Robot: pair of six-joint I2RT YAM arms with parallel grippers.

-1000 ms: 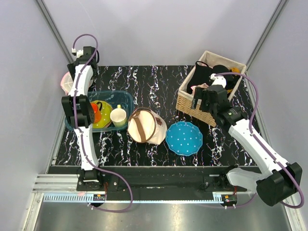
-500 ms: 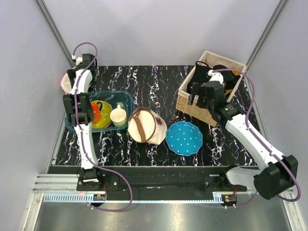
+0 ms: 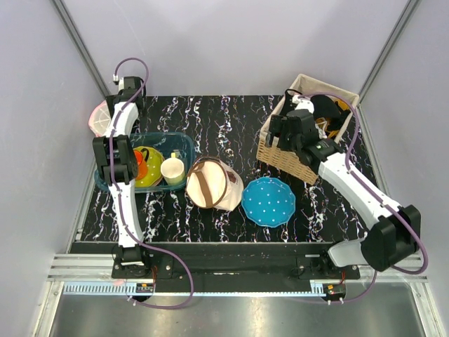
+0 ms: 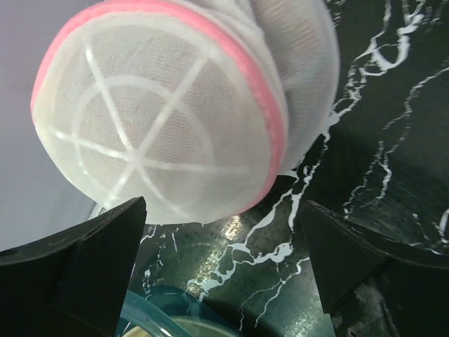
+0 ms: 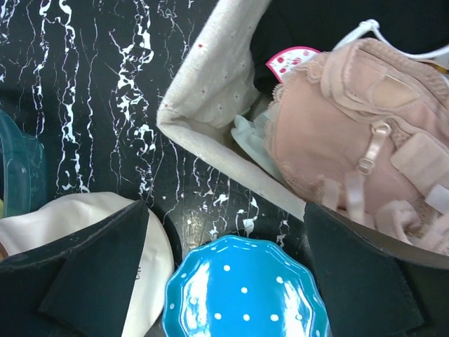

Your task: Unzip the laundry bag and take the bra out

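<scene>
Laundry bag point(image 4: 161, 105) at far left corner of table point(image 3: 224, 126), left gripper point(image 4: 221, 232) near it, fingers spread and apart from it, right gripper point(image 5: 224, 235) spread too, above basket point(image 5: 210, 91) edge and plate point(image 5: 245, 295)

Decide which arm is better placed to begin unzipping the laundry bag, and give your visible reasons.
Left. The left arm holds its jaws open just over the laundry bag at the far-left corner of the table. The right arm has its open jaws over the wicker basket, across the table.
</scene>
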